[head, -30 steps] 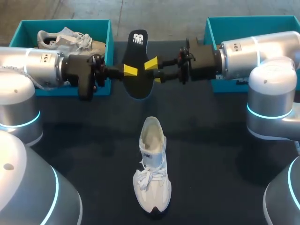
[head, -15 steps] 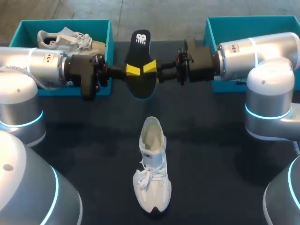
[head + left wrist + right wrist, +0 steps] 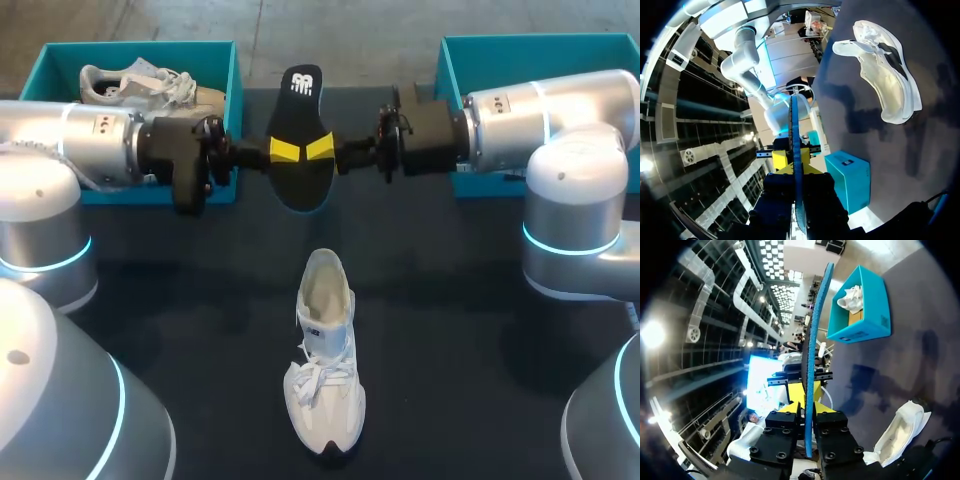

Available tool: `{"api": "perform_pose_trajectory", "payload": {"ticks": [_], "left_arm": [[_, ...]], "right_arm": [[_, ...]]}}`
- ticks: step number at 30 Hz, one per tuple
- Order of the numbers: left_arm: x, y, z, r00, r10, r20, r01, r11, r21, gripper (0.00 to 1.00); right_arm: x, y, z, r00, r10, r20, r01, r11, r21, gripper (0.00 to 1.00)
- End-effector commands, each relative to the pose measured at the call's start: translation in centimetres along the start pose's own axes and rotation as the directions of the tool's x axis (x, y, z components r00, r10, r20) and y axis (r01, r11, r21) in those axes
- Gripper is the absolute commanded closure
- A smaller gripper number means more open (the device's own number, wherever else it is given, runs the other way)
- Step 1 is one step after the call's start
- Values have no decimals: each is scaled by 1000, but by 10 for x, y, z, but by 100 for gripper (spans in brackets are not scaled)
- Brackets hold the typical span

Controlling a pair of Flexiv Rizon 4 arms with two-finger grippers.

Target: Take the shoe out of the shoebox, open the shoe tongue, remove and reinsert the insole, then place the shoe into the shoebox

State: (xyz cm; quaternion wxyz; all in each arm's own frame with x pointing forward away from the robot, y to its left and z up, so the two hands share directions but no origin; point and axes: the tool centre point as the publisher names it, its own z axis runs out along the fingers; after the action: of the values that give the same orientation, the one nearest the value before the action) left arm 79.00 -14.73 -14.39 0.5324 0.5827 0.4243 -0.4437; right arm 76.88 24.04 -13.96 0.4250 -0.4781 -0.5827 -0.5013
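Nearest the robot, a white lace-up sneaker (image 3: pixel 325 360) lies flat on the dark desk (image 3: pixel 450 350), toe toward the robot and its open collar toward the far side. It is well apart from both claws and untouched.

Beyond it, a black foam insole (image 3: pixel 298 150) with a white mark at its far end hangs in the air above the desk, held from both sides. The left claw (image 3: pixel 285 152) is closed narrowly on the insole's left edge, and the right claw (image 3: pixel 318 150) is pinched on its right edge. Their yellow tips almost meet at the middle of the insole. Both wrist views show the insole edge-on, standing between that claw's fingers and running out ahead of them.

Farthest back, a teal cardboard shoebox on the left (image 3: pixel 235 90) holds a pale grey sneaker (image 3: pixel 140 85). A second teal shoebox on the right (image 3: pixel 450 60) is partly hidden behind the right arm.
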Motion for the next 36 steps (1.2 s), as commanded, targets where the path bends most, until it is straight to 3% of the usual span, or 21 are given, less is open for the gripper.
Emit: {"api": "perform_pose_trajectory", "payload": {"ticks": [1, 21, 25, 34, 36], "left_arm": [[1, -1, 1, 1000, 2, 2, -2, 1000, 0, 100], [1, -2, 2, 1000, 5, 4, -5, 1000, 14, 100], [2, -3, 3, 1000, 3, 2, -3, 1000, 16, 100], [3, -1, 4, 1000, 2, -5, -2, 1000, 11, 100], [3, -1, 4, 1000, 1, -5, -1, 1000, 10, 57]], "right_arm": [[1, 0, 2, 1000, 0, 3, 0, 1000, 0, 84], [0, 0, 1, 1000, 2, 6, -2, 1000, 0, 89], [0, 0, 0, 1000, 4, 5, -4, 1000, 0, 100], [-2, 1, -2, 1000, 2, 5, -2, 1000, 0, 100], [-2, 1, -2, 1000, 0, 5, 0, 1000, 1, 100]]}}
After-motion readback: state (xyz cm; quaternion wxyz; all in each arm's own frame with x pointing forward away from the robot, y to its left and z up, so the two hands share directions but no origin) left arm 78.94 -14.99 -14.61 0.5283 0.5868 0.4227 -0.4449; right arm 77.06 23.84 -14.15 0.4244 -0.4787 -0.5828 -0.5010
